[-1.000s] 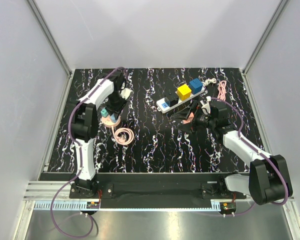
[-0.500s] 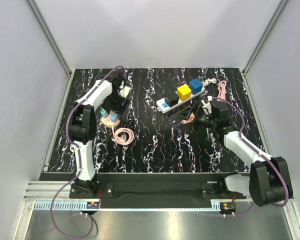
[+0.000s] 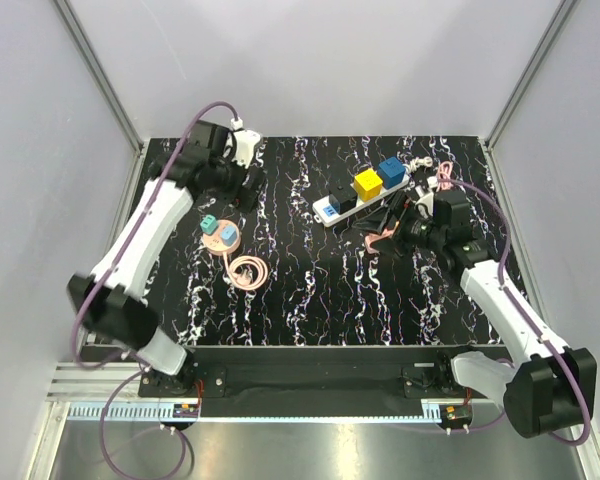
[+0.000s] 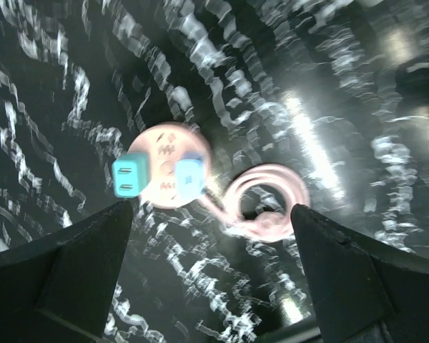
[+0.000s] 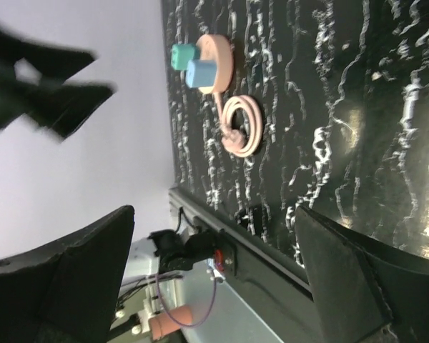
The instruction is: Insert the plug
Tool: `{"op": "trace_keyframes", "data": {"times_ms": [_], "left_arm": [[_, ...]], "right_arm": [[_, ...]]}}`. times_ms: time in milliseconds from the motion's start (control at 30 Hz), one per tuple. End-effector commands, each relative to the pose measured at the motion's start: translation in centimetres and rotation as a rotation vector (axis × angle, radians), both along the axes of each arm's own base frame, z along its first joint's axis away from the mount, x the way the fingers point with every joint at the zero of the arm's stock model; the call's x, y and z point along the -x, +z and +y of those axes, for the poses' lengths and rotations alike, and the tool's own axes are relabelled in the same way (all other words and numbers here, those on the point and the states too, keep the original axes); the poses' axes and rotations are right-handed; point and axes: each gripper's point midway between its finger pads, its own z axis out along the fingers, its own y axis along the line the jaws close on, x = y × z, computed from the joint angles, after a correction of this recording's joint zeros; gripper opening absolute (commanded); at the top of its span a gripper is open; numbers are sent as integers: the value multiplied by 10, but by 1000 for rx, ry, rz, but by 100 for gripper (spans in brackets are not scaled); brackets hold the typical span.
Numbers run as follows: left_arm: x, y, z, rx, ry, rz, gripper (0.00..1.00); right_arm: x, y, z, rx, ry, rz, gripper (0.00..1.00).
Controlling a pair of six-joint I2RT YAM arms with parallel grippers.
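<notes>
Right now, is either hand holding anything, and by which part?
Nothing held. Left hand open above the pink round socket; right hand open, empty.

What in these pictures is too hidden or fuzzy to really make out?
- Left wrist view: blur smears the round pink socket; how deep its teal plug sits is unclear.
- Top view: the white power strip is too small to count free holes; the right pincer hides what lies under it.
- Right wrist view: the strip is outside the frame; the left arm is a dark blur.
</notes>
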Motion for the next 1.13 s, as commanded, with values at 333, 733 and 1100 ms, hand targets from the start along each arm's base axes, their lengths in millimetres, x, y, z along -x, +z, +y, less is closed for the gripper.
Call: {"op": "trace_keyframes", "data": {"times_ms": [333,733,1100], "left_arm": [[107,102,-55,532,-231,-334,99],[135,124,-36,648,-132,-514,99],[136,132,-35,703,-90,-542,99]], "right_arm": [[-12,67,-53,287,-205,-206,100],[6,100,-78,316,-331,-330,100],[9,112,-86,350,-354,-391,100]]}}
